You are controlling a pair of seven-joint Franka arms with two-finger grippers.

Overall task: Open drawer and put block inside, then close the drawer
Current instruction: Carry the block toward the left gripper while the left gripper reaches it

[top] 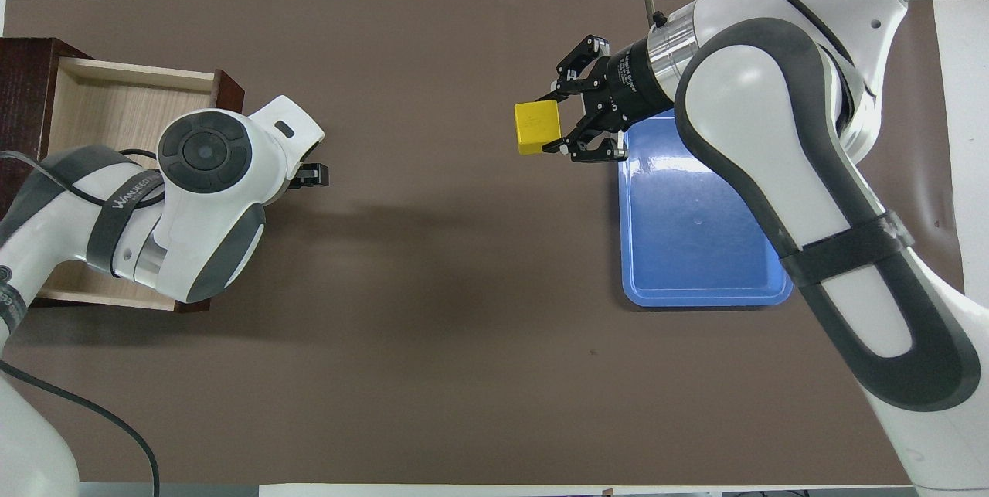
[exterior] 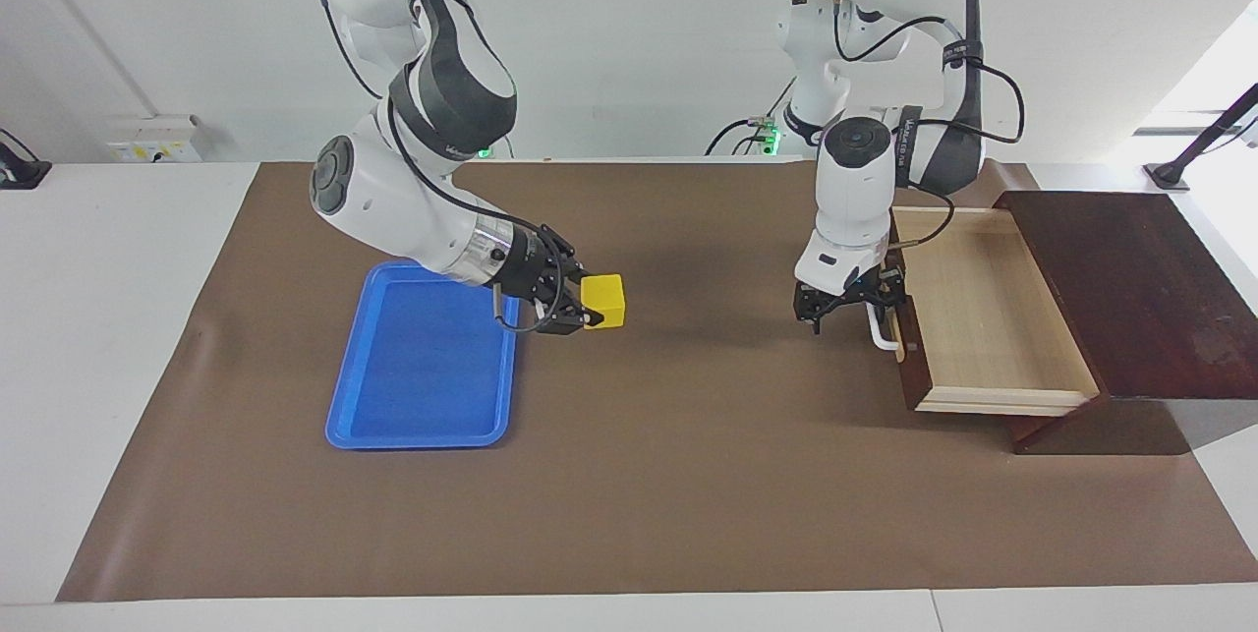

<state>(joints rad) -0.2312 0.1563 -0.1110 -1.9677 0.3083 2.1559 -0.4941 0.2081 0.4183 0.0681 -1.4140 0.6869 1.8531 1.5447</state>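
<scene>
The drawer (exterior: 983, 317) of the dark brown wooden box (exterior: 1130, 288) stands pulled out at the left arm's end of the table, and its pale wood interior is bare. My left gripper (exterior: 847, 306) hangs right beside the drawer's white bar handle (exterior: 882, 329). In the overhead view the left arm covers much of the drawer (top: 116, 95), and only the left gripper's tip (top: 310, 175) shows. My right gripper (exterior: 593, 300) is shut on the yellow block (exterior: 605, 302) and holds it above the mat beside the blue tray. The block (top: 536, 127) and the right gripper (top: 552, 123) also show in the overhead view.
A flat blue tray (exterior: 423, 367) lies on the brown mat (exterior: 688, 475) at the right arm's end, with nothing in it; it also shows in the overhead view (top: 695, 242). Bare mat lies between the tray and the drawer.
</scene>
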